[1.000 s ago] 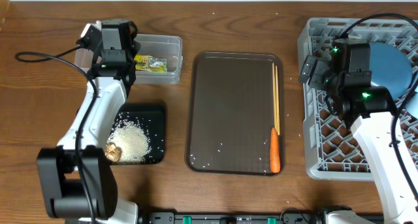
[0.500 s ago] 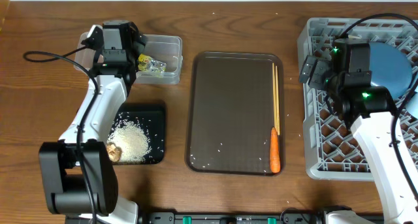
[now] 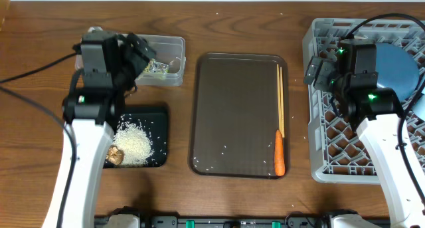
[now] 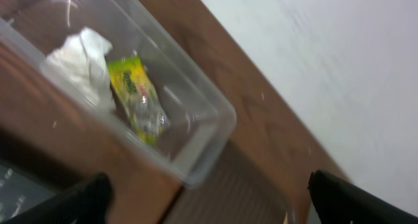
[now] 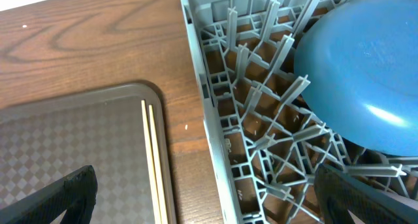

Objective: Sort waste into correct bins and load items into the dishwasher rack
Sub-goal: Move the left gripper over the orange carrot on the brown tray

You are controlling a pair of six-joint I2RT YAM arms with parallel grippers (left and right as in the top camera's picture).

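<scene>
My left gripper (image 3: 139, 56) hangs open and empty over the left part of the clear tub (image 3: 166, 58). Inside the tub lie a yellow-green foil wrapper (image 4: 138, 98) and a crumpled white tissue (image 4: 81, 56). White rice (image 3: 135, 144) and a brown food lump (image 3: 116, 155) sit in the black tray (image 3: 158, 115). An orange carrot (image 3: 279, 160) and wooden chopsticks (image 3: 280, 98) lie on the right side of the brown serving tray (image 3: 232, 115). My right gripper (image 5: 209, 199) is open above the grey rack's (image 3: 332, 141) left edge. A blue plate (image 5: 366, 74) stands in the rack.
Bare wooden table (image 3: 40, 28) surrounds the trays. A black cable (image 3: 33, 72) trails left from my left arm. A few rice grains dot the serving tray near its front edge. The rack fills the right side of the table.
My left gripper opened and let the foil wrapper drop into the clear tub, then the arm rose. The right arm has not moved.
</scene>
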